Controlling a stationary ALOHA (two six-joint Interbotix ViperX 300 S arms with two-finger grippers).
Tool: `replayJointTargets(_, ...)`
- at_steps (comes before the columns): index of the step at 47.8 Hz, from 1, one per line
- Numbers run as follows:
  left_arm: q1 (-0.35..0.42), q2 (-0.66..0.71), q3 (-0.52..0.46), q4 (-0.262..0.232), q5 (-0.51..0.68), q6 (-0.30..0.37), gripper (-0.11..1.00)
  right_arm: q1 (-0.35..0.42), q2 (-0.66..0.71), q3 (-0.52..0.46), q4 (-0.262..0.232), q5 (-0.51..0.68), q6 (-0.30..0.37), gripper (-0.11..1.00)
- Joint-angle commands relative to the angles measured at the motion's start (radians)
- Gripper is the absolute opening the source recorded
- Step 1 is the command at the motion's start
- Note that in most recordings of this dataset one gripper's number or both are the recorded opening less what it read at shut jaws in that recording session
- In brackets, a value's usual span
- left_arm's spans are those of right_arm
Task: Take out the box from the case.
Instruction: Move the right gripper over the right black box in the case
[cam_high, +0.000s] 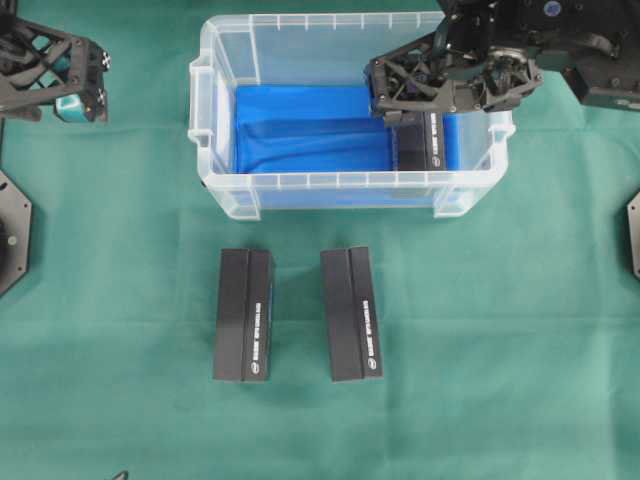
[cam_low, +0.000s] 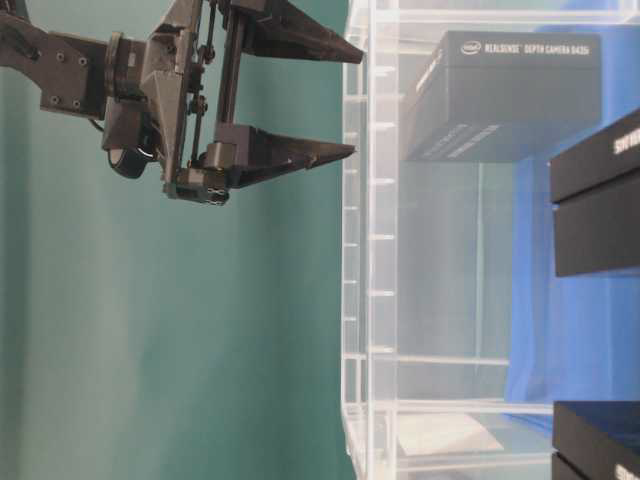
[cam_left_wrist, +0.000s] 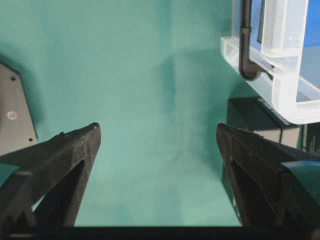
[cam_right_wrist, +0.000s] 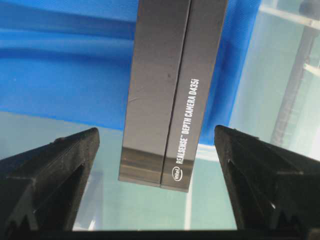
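Black box (cam_high: 425, 140) lies on the blue lining at the right end of the case (cam_high: 215, 120) in the overhead view, partly hidden under the right gripper (cam_high: 385, 95), which hangs over it with jaws spread. Two more black boxes (cam_high: 245, 315) sit on the green cloth (cam_high: 120, 330) in front of the case, well apart from it and side by side. The left gripper (cam_high: 85, 85) waits at the far left, outside the case.

Table-level view: one gripper (cam_low: 345, 100) shows its two fingers parted, nothing between them, just beside the clear case wall (cam_low: 360, 240); which arm it is cannot be told from this view alone. The box (cam_low: 510, 95) is seen through the plastic.

Left wrist view: left gripper (cam_left_wrist: 157, 135) released, only cloth between its tips; the case rim (cam_left_wrist: 280, 95) is at the upper right, one outside box (cam_left_wrist: 250, 120) below it.

Right wrist view: right gripper (cam_right_wrist: 157, 137) wide and empty, the box (cam_right_wrist: 170, 90) centred between the fingers, its long axis running away from the camera, printed side facing up.

Judgement on the step: this is the descent to grasp. It would go best with the fingers kept straddling the narrow width, lowered straight so neither tip lands on the top face, and clear of the near case wall. Close only once the tips are well down the sides; then lift vertically until the box clears the rim.
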Motion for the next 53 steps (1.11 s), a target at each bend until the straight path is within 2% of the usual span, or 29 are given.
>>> replayJointTargets(1, 0.003, -0.009, -0.011, -0.002, -0.005, 0.003, 0.97, 0.000, -0.012, -0.020, -0.003, -0.005, -0.002, 0.90)
replayJointTargets(53, 0.002, -0.006, -0.012, -0.002, -0.005, 0.000, 0.97, 0.002, -0.011, -0.011, -0.041, -0.005, 0.000, 0.91)
